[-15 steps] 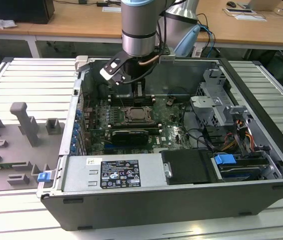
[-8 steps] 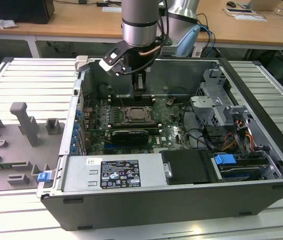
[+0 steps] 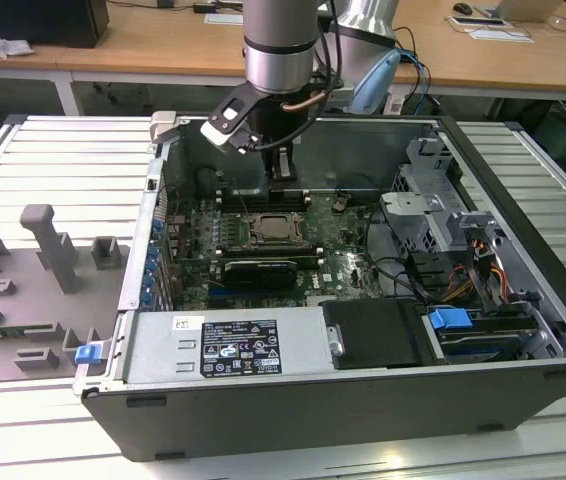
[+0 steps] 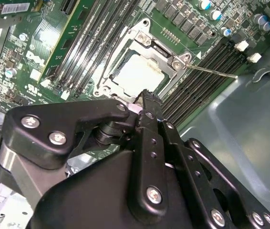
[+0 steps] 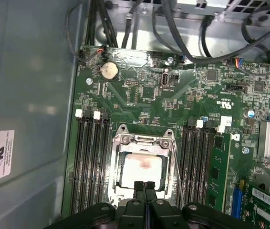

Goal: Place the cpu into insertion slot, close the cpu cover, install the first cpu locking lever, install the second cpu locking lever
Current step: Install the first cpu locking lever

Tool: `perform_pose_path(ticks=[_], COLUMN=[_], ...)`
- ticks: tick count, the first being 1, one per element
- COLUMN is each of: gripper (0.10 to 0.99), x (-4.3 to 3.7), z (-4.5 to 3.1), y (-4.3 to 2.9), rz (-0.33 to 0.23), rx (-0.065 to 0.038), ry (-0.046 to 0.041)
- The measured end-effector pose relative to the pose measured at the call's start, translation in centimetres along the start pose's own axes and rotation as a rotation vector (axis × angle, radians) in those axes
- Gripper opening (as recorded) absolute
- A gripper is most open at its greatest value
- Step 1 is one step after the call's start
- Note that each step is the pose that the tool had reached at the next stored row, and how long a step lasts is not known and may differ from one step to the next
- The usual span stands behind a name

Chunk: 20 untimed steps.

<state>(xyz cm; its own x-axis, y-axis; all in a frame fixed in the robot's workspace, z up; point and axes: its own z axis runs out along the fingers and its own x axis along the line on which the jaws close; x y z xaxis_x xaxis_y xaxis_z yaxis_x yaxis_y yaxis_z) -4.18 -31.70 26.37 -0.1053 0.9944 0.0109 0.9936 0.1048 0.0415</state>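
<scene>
Gripper [image 3: 283,176], exterior view: mine, hanging fingers-down from the arm [image 3: 281,45] inside the open computer case [image 3: 363,410], above the green motherboard [image 3: 343,262]. Its tips are hovering clear of the insertion slot [image 3: 301,234], which is lying near the board's middle. The case is sitting on a slatted metal tabletop [image 3: 63,160]. A grey moulded fixture [image 3: 51,250] is resting well off toward the exterior view's left.

Second wrist view: my gripper [image 4: 147,95] is showing both black fingers pressed together, with nothing between them. Just past the tips the cpu [image 4: 137,74] is lying flat in the slot, pale face up. A thin metal lever [image 4: 211,72] is jutting out from the slot's corner across the black memory slots [image 4: 197,81].

First wrist view: the gripper [image 5: 144,185] is holding nothing, its fingertips meeting over the slot's near edge. I cannot tell whether they are touching it. The cpu [image 5: 143,169] is sitting inside the slot, and the cpu cover [image 5: 144,141] is lying down around it, with the chip showing through its window. The lever [image 5: 177,171] is running along one side of the slot, between it and a bank of memory slots [image 5: 199,162]. A coin battery [image 5: 109,70] is sitting farther along the board.
</scene>
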Motion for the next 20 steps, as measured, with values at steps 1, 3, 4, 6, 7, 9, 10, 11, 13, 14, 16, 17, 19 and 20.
perform_pose_path(ticks=[1, 3, 4, 6, 7, 9, 10, 11, 13, 14, 16, 17, 19, 20], gripper=[0.106, 0.106, 0.106, 0.106, 0.106, 0.106, 0.106, 0.106, 0.106, 0.106, 0.106, 0.106, 0.106, 0.106], x=[0.0, 0.0, 0.0, 0.0, 0.0, 0.0, 0.0, 0.0, 0.0, 0.0, 0.0, 0.0, 0.0, 0.0], z=[0.0, 0.0, 0.0, 0.01, 0.01, 0.01, 0.01, 0.01, 0.01, 0.01, 0.01, 0.01, 0.01, 0.01], y=[0.0, 0.0, 0.0, 0.0, 0.0, -0.01, -0.01, -0.01, -0.01, -0.01, -0.01, -0.01, -0.01, -0.01], rz=[-0.003, -0.006, -0.007, -0.016, -0.028, -0.059, -0.071, -0.081, -0.116, -0.127, -0.161, -0.178, -0.217, -0.231], rx=[0.0, 0.0, 0.0, 0.001, 0.001, 0.002, 0.002, 0.003, 0.003, 0.003, 0.003, 0.004, 0.004, 0.004], ry=[0.0002, 0.0002, 0.0003, 0.0008, 0.0014, 0.0026, 0.0031, 0.0036, 0.0049, 0.0054, 0.0068, 0.0075, 0.009, 0.0096])
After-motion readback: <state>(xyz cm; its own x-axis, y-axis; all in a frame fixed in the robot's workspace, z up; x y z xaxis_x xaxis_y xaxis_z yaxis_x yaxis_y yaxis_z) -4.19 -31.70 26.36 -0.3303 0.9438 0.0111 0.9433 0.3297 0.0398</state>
